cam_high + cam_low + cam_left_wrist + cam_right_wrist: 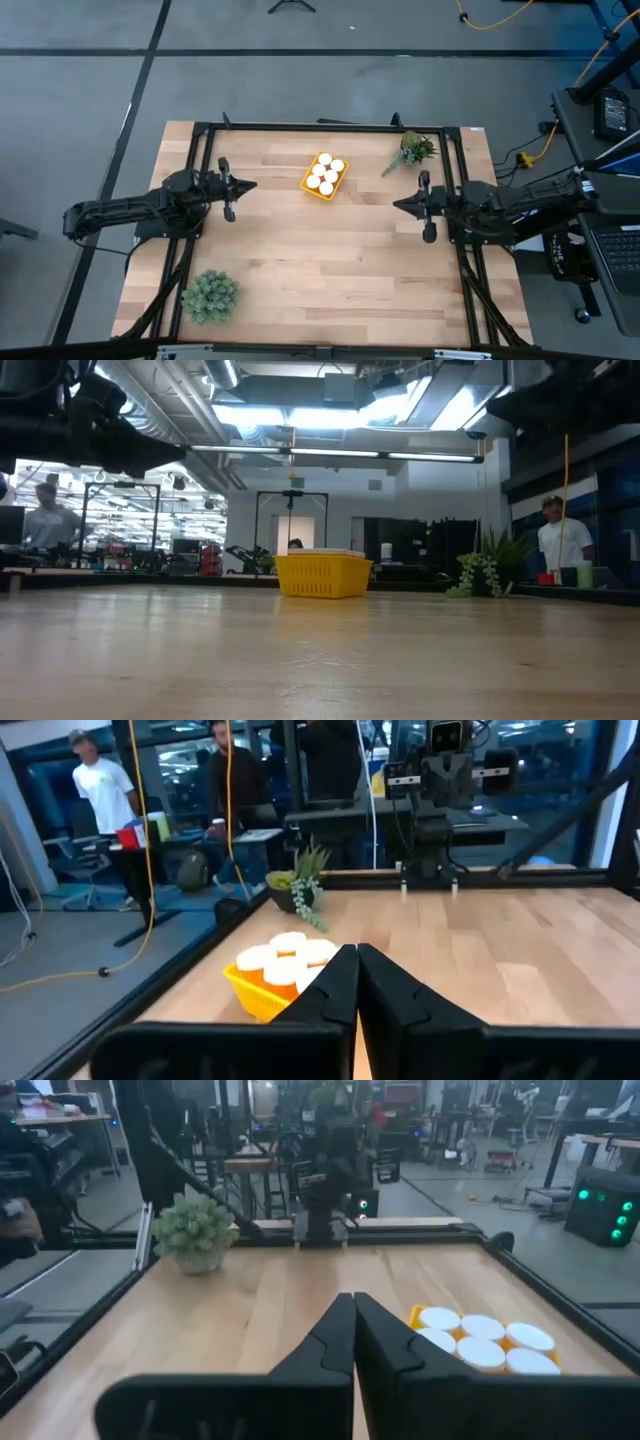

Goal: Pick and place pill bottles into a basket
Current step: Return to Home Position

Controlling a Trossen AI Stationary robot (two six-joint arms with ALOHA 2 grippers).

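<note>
The yellow basket stands on the table's far middle, with several white-capped pill bottles standing upright inside it. It also shows in the low view, the left wrist view and the right wrist view. My left gripper is shut and empty, held above the table left of the basket. My right gripper is shut and empty, right of the basket. In the wrist views the fingertips of each meet.
A round green plant stands at the near left, and a trailing plant in a pot at the far right. A black frame runs along the table's edges. People stand in the room beyond the table.
</note>
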